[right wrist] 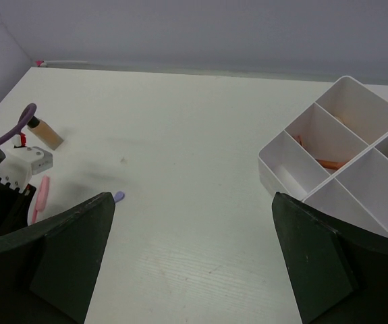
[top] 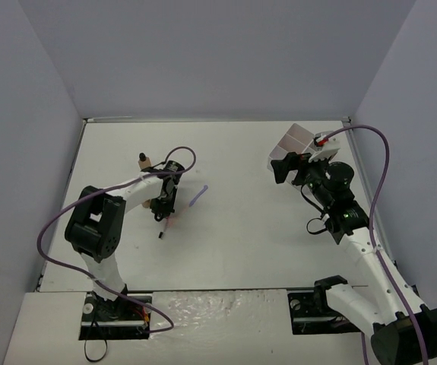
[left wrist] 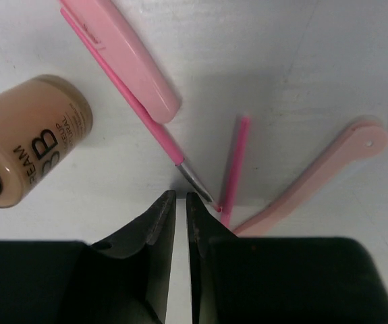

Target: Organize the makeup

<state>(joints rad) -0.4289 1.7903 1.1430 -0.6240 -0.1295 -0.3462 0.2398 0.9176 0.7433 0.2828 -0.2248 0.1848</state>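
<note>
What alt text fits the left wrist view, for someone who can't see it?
The left gripper, nearly shut, points at a white table. Beyond its tips lie two thin pink pencils, two pale pink wands and a tan bottle.

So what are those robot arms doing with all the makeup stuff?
They are tidying makeup into a white tray. The left gripper is down low by a thin pink pencil, its fingers almost together with nothing seen between them. A tan bottle is beside it. The right gripper hangs wide open and empty near the tray, which already has orange pencils in it.
</note>
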